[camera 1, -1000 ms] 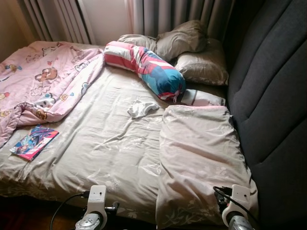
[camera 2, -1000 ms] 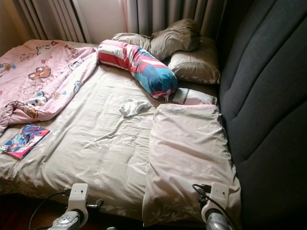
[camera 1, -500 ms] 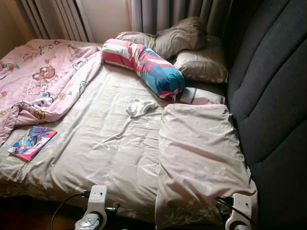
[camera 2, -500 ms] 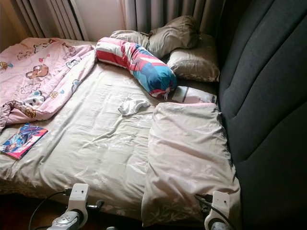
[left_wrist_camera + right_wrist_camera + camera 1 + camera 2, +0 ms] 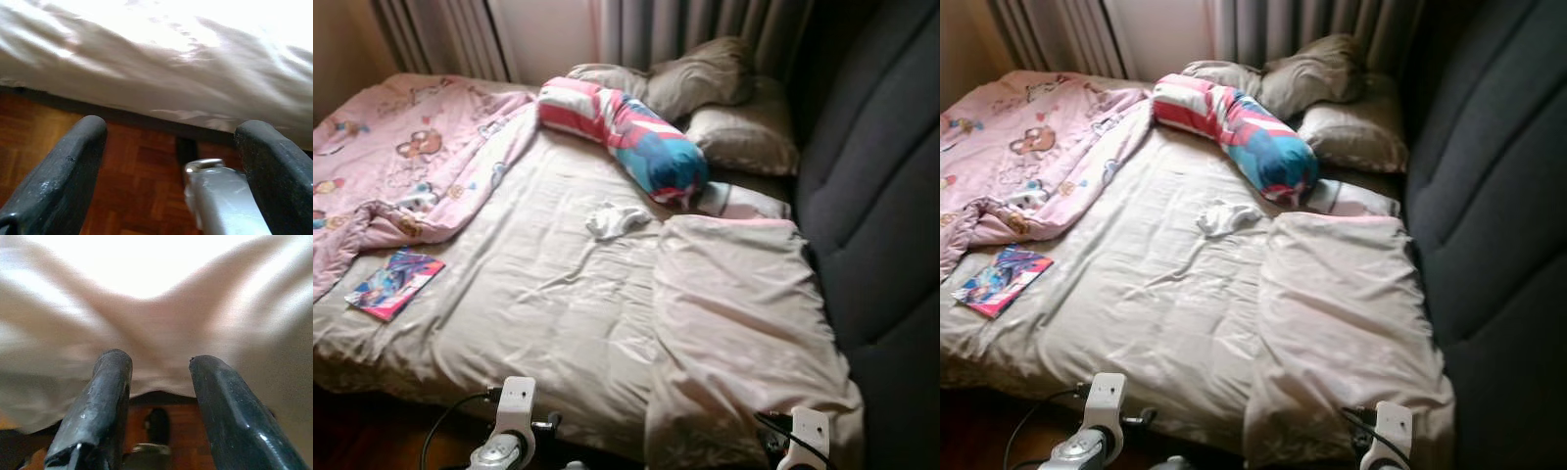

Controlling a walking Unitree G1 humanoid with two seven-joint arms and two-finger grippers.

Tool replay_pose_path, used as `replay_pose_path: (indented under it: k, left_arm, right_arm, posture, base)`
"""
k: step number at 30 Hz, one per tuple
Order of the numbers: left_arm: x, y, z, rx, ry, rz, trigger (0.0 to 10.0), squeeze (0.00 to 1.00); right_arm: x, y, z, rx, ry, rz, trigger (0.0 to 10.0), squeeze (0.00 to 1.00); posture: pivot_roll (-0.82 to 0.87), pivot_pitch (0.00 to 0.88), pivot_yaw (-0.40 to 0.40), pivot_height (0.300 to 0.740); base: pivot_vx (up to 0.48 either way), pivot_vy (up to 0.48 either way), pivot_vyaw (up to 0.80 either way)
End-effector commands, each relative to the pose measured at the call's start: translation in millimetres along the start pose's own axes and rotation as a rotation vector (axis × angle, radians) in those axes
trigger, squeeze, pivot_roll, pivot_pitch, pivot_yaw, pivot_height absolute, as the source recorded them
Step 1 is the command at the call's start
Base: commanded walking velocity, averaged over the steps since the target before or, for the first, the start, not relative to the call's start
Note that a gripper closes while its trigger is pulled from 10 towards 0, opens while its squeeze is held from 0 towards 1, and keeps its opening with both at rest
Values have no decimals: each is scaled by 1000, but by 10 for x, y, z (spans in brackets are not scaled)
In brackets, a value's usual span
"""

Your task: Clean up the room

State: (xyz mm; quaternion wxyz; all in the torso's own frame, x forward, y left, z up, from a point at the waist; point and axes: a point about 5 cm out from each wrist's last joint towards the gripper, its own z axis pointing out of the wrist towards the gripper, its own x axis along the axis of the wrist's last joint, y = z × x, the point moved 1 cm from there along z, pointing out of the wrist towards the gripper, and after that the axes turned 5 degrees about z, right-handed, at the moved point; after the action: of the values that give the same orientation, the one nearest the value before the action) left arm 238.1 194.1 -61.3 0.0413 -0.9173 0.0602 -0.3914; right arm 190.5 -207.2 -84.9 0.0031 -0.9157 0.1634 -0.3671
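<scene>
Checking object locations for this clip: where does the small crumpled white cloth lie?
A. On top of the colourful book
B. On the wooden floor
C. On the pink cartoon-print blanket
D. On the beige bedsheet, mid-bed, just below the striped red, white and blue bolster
D: the small crumpled white cloth lies on the beige bedsheet, near the striped red, white and blue bolster, apart from the blanket and book.

Crumpled white cloth [image 5: 613,219] mid-bed, colourful book [image 5: 393,284] flat beside rumpled pink blanket [image 5: 406,166].
</scene>
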Motion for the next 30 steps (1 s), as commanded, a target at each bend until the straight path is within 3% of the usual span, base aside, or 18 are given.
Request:
replay_pose_path:
  k: [1,9,15,21,30]
  left_arm:
    - [7,23,5,-8,-2,-5,10000,0]
    - [26,25,9,-6,3,-10,10000,0]
    - [26,24,10,-4,2,-17,10000,0]
    - [36,14,11,2,6,-26,10000,0]
    - [44,31,14,-8,7,-18,10000,0]
  right_arm:
    - [-58,19,-16,3,-23,-17,10000,0]
    - [-51,73,-22,-26,-15,-6,10000,0]
    - [-75,58,-26,-13,-26,-24,10000,0]
    - [-81,47,-26,-13,-28,-28,10000,0]
    - [-60,65,-23,-43,-12,-2,10000,0]
  posture:
    - [68,158,-15,740]
    - [68,163,-15,740]
    - [67,169,-17,740]
    - [69,171,-17,740]
    - [67,180,-15,740]
  base:
    - [0,480,0]
    - [0,480,770]
    - [0,480,0]
    - [0,480,778]
    - [0,480,0]
